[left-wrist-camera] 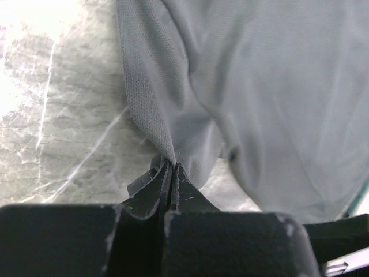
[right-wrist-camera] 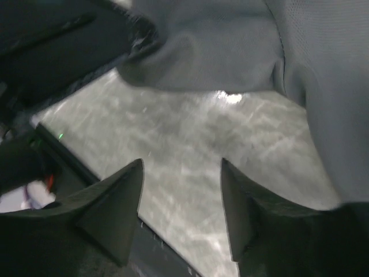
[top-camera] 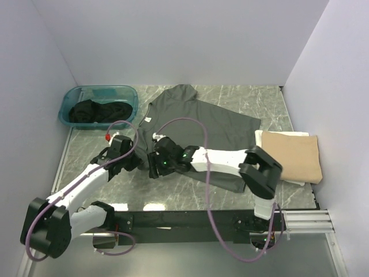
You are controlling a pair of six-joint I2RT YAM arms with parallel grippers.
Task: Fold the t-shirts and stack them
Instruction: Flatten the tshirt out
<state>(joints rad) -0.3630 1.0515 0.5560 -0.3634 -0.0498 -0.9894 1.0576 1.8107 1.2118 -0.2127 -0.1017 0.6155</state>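
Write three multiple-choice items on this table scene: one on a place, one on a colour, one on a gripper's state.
1. Where on the marble table does the folded tan cloth t-shirt lie?
A. At its left edge
B. At its right edge
C. In its middle

2. What colour is the soft cloth heaped in the teal plastic tub?
A. Black
B. White
C. Red

3. How does the left gripper stand?
A. Open above bare marble
B. Shut on the dark grey cloth t-shirt
C. Open around the tub's rim

Answers:
1. B, since the top view shows it by the right wall.
2. A, since the heap in the tub is plainly black.
3. B, since the left wrist view shows the fingers pressed together with grey cloth pinched between them.
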